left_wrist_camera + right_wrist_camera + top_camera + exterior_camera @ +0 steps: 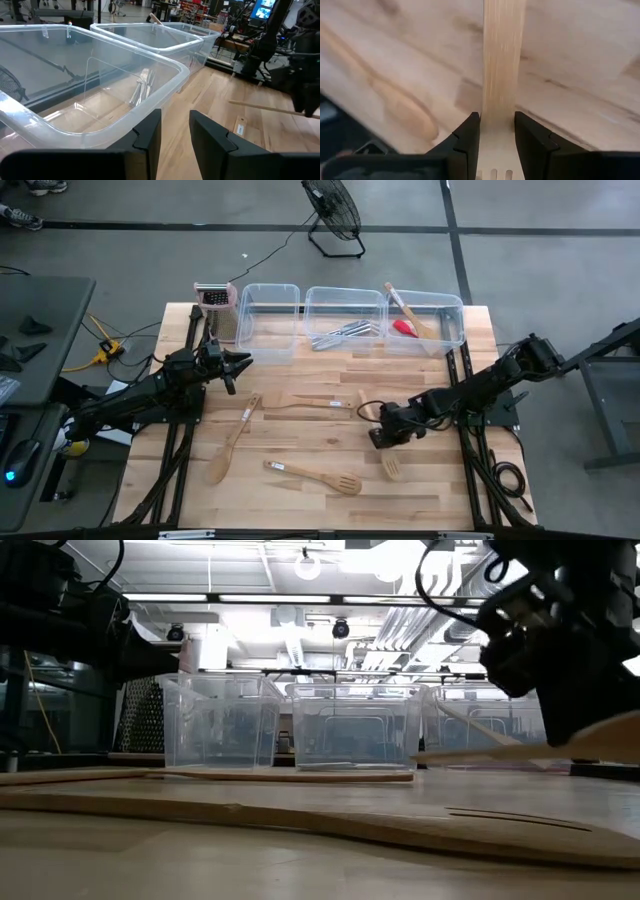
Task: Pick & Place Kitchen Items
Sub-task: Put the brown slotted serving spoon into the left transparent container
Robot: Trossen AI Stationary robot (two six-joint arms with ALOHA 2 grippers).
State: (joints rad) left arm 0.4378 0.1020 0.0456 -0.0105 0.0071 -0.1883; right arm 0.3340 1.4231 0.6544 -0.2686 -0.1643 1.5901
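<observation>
High view: box grater [214, 297] beside tubs [268, 314]

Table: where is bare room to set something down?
Free: the front-left corner of the table, left of the wooden spoon; and the strip between the tubs and the utensils. Crowded: centre, and around the right hand clamping a slotted spatula.

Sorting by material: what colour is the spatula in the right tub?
Red, on a light wooden handle; the high view shows it best.

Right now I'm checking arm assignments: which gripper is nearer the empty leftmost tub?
Left. The left gripper hovers just beside the leftmost tub; the right gripper is far across the table, gripping a slotted wooden spatula.
</observation>
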